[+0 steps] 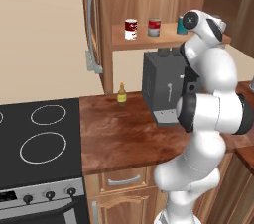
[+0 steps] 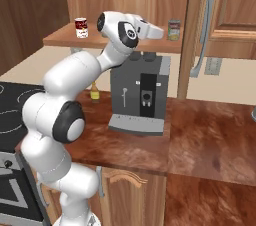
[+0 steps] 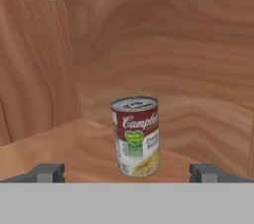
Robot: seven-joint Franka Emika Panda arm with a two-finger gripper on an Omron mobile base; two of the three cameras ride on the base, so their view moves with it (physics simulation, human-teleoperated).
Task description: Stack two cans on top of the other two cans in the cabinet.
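The cabinet shelf (image 1: pixel 149 40) (image 2: pixel 62 38) holds the cans in a row. The dark red can with a white label (image 1: pixel 131 28) (image 2: pixel 81 27) stands at the left end. To its right are the red-over-grey can (image 1: pixel 154 27) and the teal can (image 1: pixel 181 25), which my arm partly hides. The green-labelled can (image 2: pixel 174 29) (image 3: pixel 136 136) stands upright at the right end. My gripper (image 3: pixel 128 172) (image 2: pixel 161 32) is open and level with this can, a short way in front of it. Its fingertips (image 3: pixel 47 172) stand wide on either side, touching nothing.
The cabinet door (image 1: pixel 92 20) (image 2: pixel 207 20) with its grey bar handle hangs open. Directly under the shelf, a dark coffee machine (image 1: pixel 163 89) (image 2: pixel 140 95) stands on the wooden counter (image 1: pixel 119 134). A small yellow bottle (image 1: pixel 121 94) is beside it. The stove (image 1: pixel 39 139) lies to the left.
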